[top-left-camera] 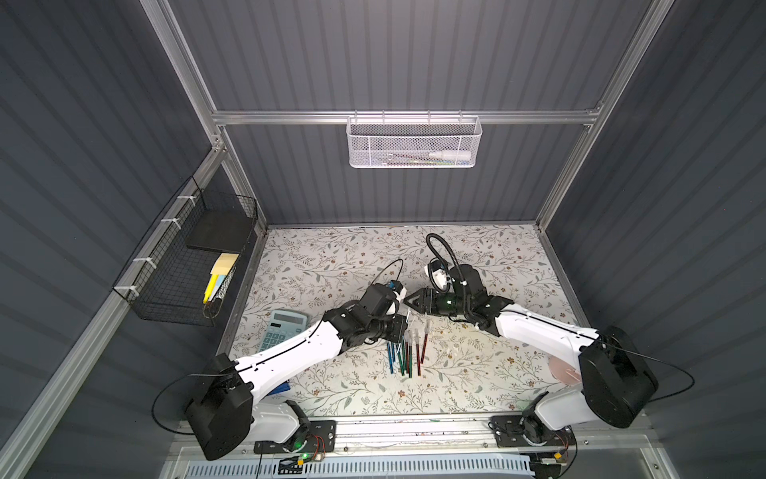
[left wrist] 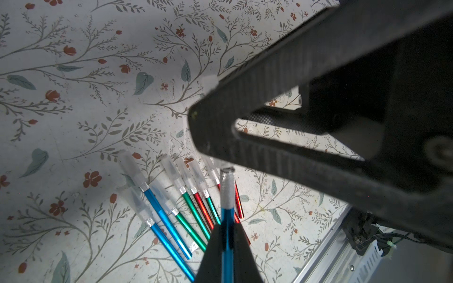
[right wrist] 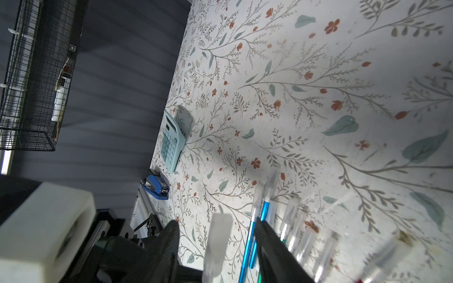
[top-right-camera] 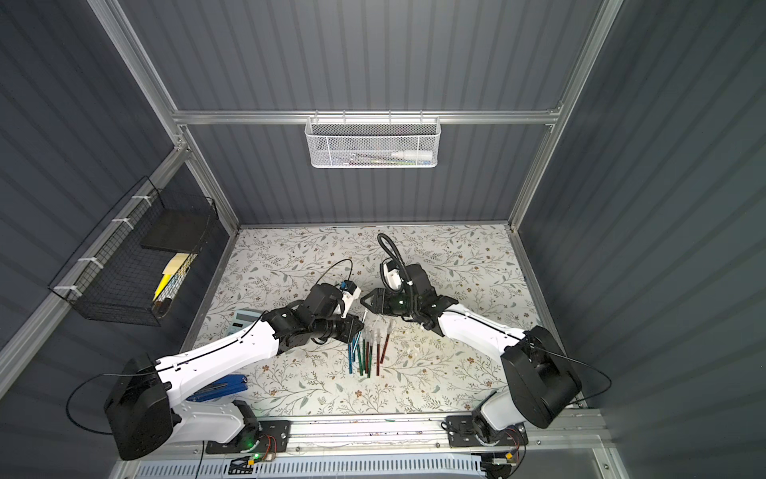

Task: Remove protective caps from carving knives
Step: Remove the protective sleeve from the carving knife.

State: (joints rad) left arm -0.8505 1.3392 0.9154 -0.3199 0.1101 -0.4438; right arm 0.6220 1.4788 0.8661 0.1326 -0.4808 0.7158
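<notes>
**A:** Where is the blue carving knife (left wrist: 227,215)?

**B:** The left claw (left wrist: 227,235) is pinching it by the handle, up off the counter (top-left-camera: 476,257). Its front end points at the right claw (right wrist: 215,224).

**A:** And that claw?

**B:** Its fingers (right wrist: 169,242) are spread. A clear cap (right wrist: 217,245) stands between them, with a gap on each side in the right wrist view. I cannot tell whether it sits on the held knife.

**A:** The rest?

**B:** The other carving knives (top-left-camera: 404,352) lie side by side on the counter, just below both claws. The ones the left wrist view shows wear their caps (left wrist: 133,166).
</notes>
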